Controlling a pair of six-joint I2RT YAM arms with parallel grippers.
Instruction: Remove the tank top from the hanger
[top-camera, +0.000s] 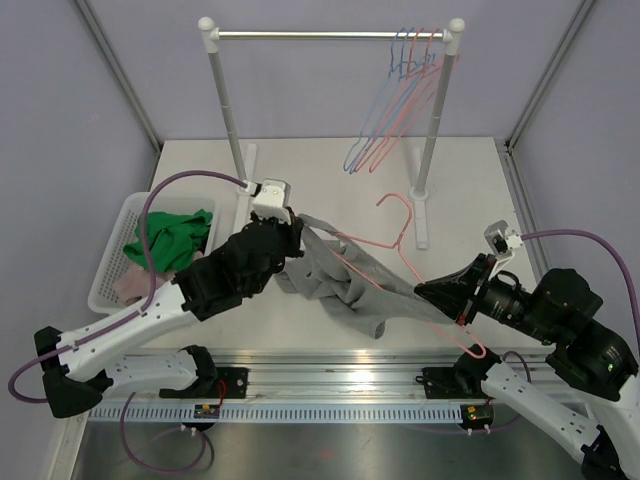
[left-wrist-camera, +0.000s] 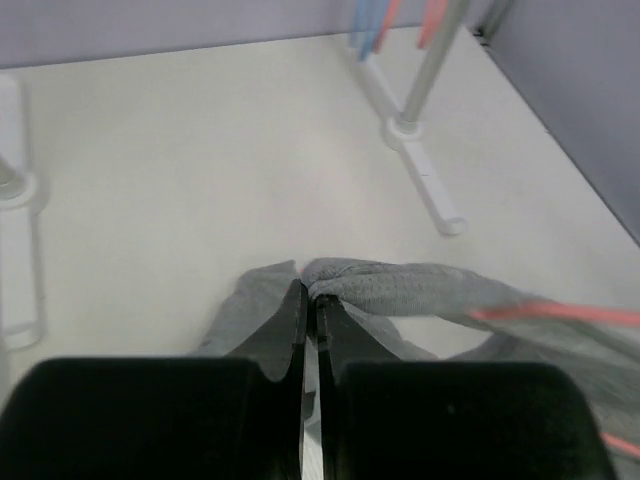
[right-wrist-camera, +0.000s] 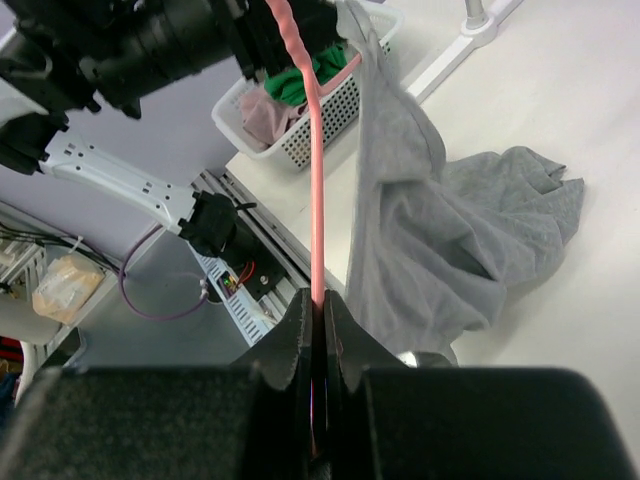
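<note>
Top view: tank top (top-camera: 345, 285) at tabletop centre toward near edge, draped on hanger (top-camera: 404, 228); soft, light, stretchy.
Left wrist: left claw (left-wrist-camera: 312, 297) clamped on bunched strap; you have sound hold.
Right wrist: right claw (right-wrist-camera: 318, 305) clamped on stiff hanger wire.

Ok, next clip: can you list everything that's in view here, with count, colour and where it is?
tank top: one, grey, centre of the table, partly draped on the hanger
hanger: one, pink, threaded through the tank top
rack: one, white posts with a metal bar, far side of the table
spare hangers: several, blue and pink, right end of the rack bar
basket: one, white, left edge of the table
green garment: one, in the basket
pink garment: one, in the basket, near end
table: one, off-white
left gripper: black, shut on the tank top
right gripper: black, shut on the hanger
</note>
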